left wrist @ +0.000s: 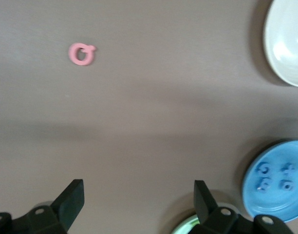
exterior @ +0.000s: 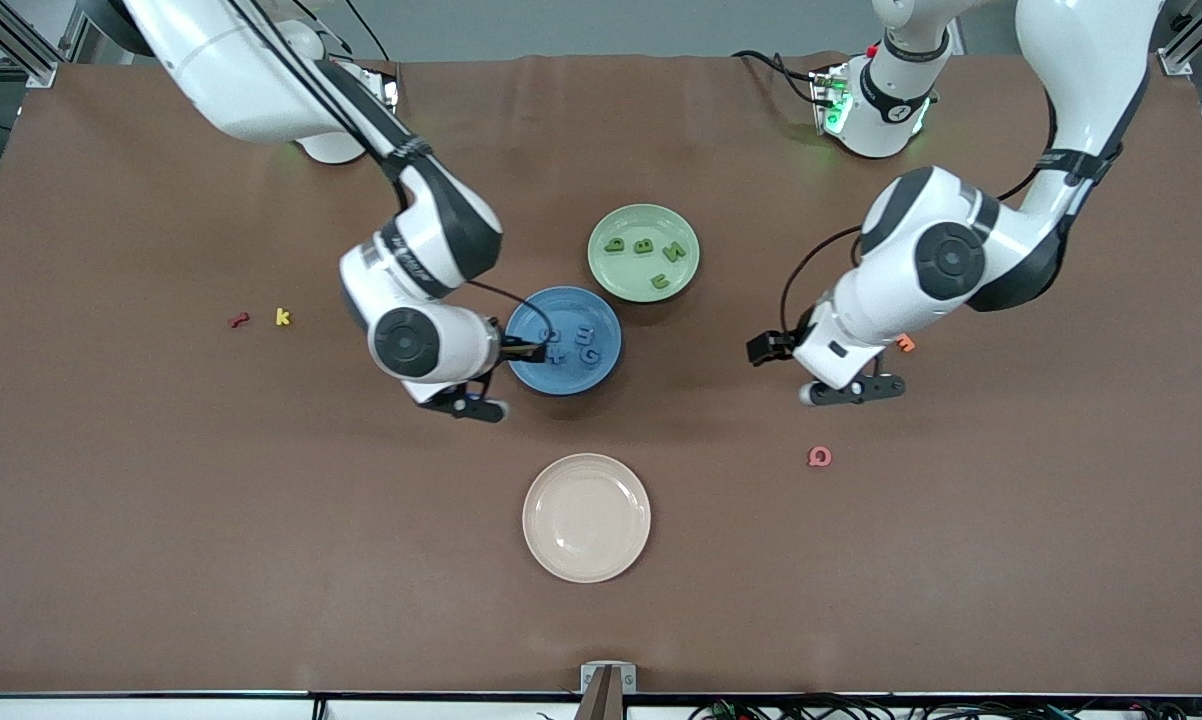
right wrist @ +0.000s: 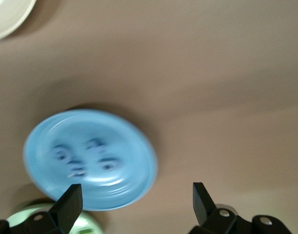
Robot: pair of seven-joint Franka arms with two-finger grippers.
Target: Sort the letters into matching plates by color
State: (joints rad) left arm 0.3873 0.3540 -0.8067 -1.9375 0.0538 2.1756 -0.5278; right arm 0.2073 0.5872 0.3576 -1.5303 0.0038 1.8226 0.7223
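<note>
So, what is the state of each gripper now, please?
Left gripper: open, holding nothing, over bare table.
Right gripper: open, holding nothing, at the round blue plate's edge.

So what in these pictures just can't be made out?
- Blue letters on the blue plate: smeared by blur in the right wrist view.
- Green plate: in the left wrist view only a sliver shows, cut off by the edge and the left gripper.
- Orange letter: front view, partly hidden by the left arm.
- Red letter: front view, too small to read.
</note>
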